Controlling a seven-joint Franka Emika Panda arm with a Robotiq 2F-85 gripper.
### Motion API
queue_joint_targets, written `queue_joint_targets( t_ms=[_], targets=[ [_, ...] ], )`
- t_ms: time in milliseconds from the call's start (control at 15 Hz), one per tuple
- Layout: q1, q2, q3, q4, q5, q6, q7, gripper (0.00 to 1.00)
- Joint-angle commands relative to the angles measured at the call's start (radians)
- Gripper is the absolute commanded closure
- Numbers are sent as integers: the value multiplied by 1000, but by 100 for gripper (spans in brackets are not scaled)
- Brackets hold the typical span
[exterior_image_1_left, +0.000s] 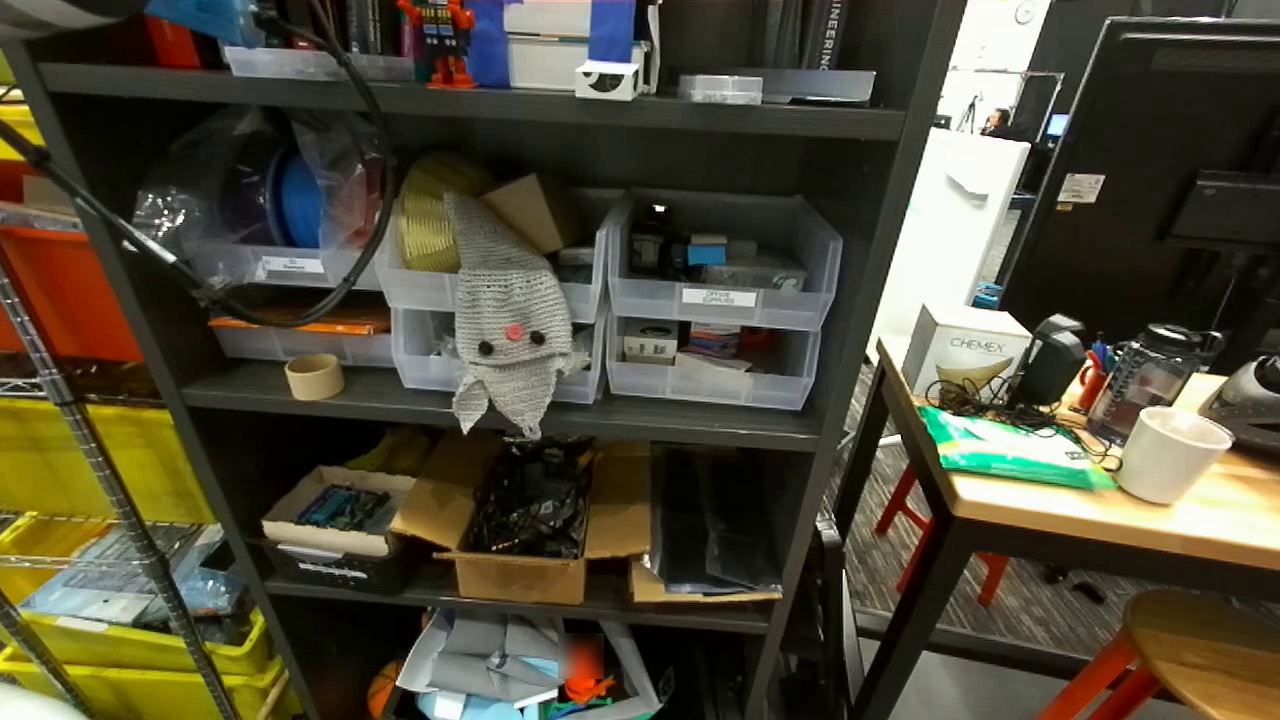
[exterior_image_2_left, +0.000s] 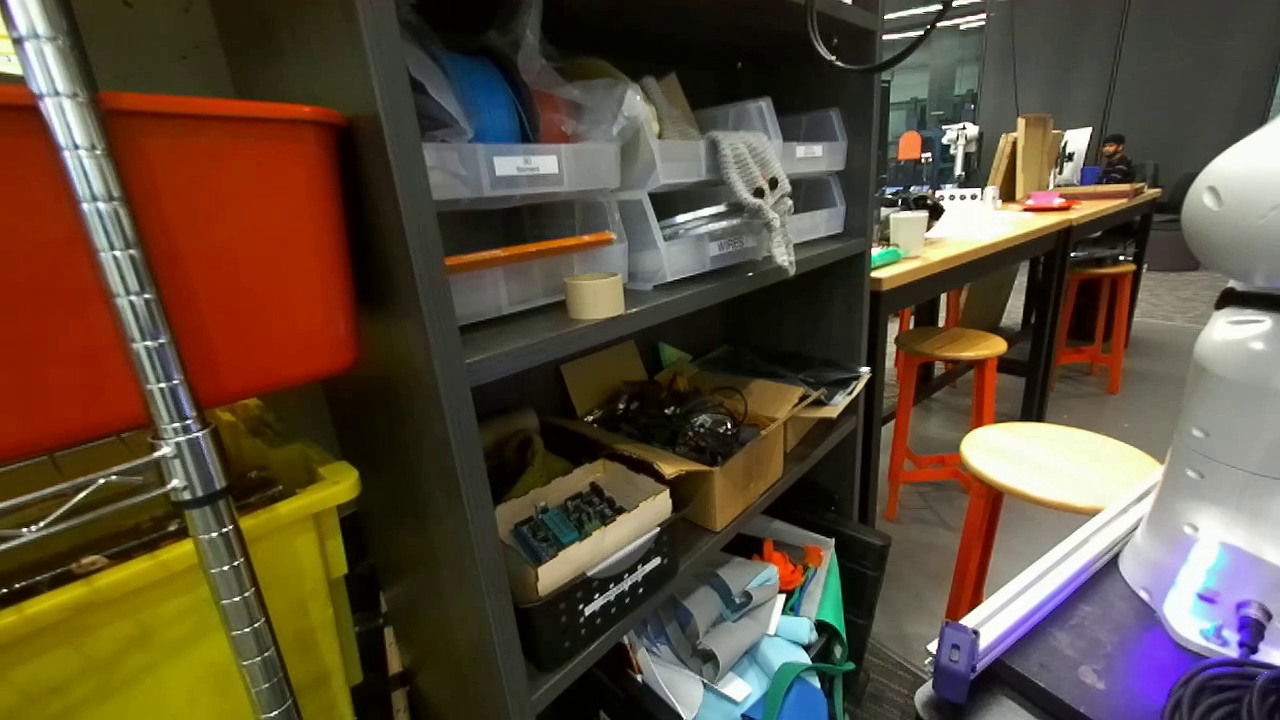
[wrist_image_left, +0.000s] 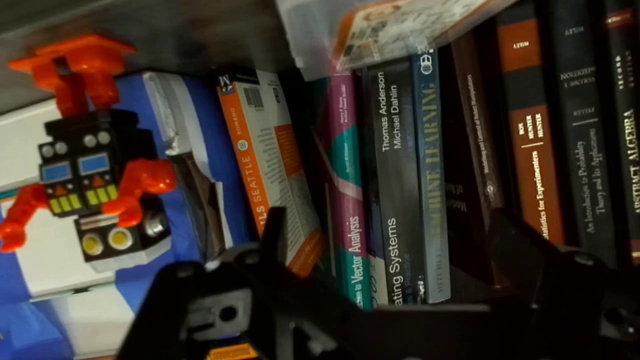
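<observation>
You're holding the tool (wrist_image_left: 387, 222) spread and empty facing the books (wrist_image_left: 429, 160), working best by steering clear of the toy (wrist_image_left: 92, 162) at nine o'clock in the wrist view.

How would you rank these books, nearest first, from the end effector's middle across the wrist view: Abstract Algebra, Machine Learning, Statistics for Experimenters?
1. Machine Learning: framed by the open end effector.
2. Statistics for Experimenters: right, just outside.
3. Abstract Algebra: far right edge.

Open passage to the books (wrist_image_left: 429, 165) lies above the clear tray (wrist_image_left: 307, 37), with a toy robot (wrist_image_left: 90, 170) obstructing one side.
</observation>
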Motion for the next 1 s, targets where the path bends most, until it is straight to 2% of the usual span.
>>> queue_joint_targets(
  t_ms=[0, 133, 267, 533, 933],
  targets=[
    [-54, -55, 36, -9, 29, -34, 95, 0],
    [-66, -83, 40, -37, 41, -18, 132, 0],
    [-111, -113, 55, -67, 42, 13, 177, 0],
    [-147, -154, 45, -124, 50, 34, 230, 0],
    [-155, -187, 35, -186, 53, 54, 259, 0]
  ],
)
